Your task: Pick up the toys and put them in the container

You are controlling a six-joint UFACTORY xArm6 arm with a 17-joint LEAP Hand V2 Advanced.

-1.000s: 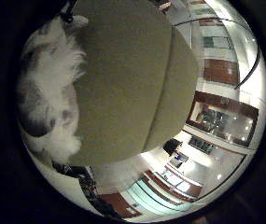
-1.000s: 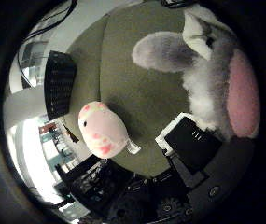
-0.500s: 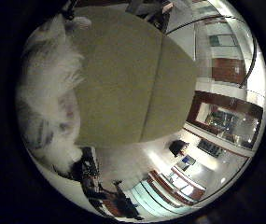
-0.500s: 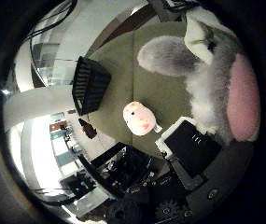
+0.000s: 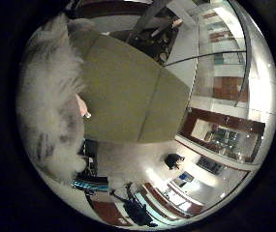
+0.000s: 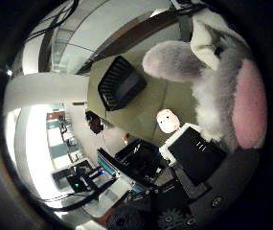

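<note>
The hand (image 6: 193, 158) is curled around a plush rabbit (image 6: 222, 96), grey-white fur with a pink patch, ear pointing away from the palm. Well below, on the olive table (image 5: 123, 92), the black container (image 6: 120, 85) sits near one edge; a small pink toy (image 6: 167, 120) lies between

The hand (image 6: 193, 158) is raised; its fingers (image 6: 196, 151) curled.

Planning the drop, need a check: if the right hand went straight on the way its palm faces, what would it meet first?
Most likely the furry grey plush toy held against the right hand; beyond it lies the olive table. Depth is unclear.
</note>
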